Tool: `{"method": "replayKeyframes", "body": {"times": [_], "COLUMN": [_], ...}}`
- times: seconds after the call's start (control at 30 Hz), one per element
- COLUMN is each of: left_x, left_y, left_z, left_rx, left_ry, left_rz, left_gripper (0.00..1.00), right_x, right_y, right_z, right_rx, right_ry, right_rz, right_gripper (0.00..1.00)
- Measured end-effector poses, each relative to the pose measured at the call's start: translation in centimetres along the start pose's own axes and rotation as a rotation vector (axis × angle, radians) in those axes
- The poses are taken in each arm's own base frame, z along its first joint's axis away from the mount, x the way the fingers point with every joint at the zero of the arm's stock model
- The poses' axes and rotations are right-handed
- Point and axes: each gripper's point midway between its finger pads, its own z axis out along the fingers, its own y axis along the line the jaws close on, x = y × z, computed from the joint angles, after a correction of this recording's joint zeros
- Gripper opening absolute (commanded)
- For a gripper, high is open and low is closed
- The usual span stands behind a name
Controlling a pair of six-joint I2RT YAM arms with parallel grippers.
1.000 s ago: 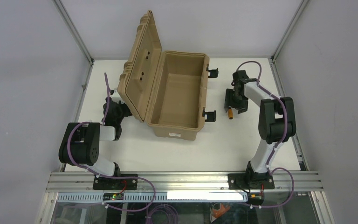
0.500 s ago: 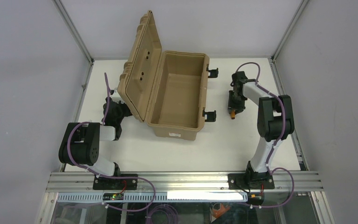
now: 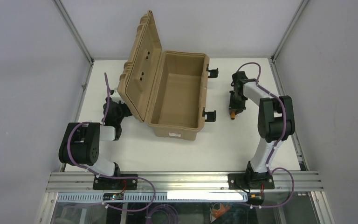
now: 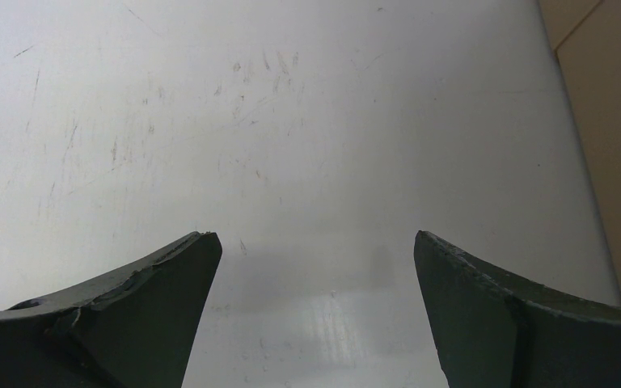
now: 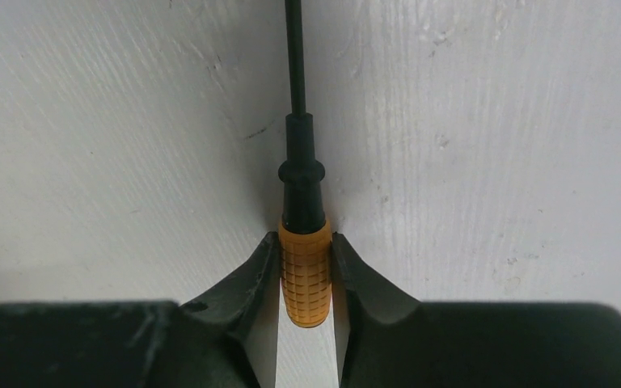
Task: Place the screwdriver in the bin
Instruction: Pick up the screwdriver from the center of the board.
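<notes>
The left hand [image 4: 315,237] hangs released over the counter [image 4: 291,121], fingers spread wide, with the open bin [image 3: 175,130] just to its right. On the bin's other side, the right hand [image 5: 304,239] is clenched on the screwdriver [image 5: 305,279] — orange handle pinched between its fingers, black shaft pointing straight ahead of it — outside the bin, which stands to this hand's left.

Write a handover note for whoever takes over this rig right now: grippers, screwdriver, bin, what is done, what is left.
The right gripper is shut on the orange handle of the screwdriver, low over the table, right of the bin.
The left gripper is open and empty, on the bin's lid side.
Done: grasp made; lid is open.
Left: lift, carry over the bin, release inside.
</notes>
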Motion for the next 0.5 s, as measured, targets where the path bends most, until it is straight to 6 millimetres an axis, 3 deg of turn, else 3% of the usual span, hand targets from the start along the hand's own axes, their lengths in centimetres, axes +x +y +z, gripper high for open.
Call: {"method": "replayKeyframes", "body": {"times": [0.2, 0.5], "left_x": [0.0, 0.0], "left_y": [0.0, 0.0], "left_z": [0.0, 0.0], "left_rx": [0.000, 0.000], "left_ry": [0.000, 0.000], "left_rz": [0.000, 0.000], "left_gripper": [0.99, 0.99], "right_x": [-0.1, -2.8], "right_y": [-0.5, -0.4], "right_z": [-2.6, -9.4], "right_rx": [0.012, -0.024], "right_ry": [-0.030, -0.190], "right_rz": [0.017, 0.052], "right_gripper": [0.00, 0.00]}}
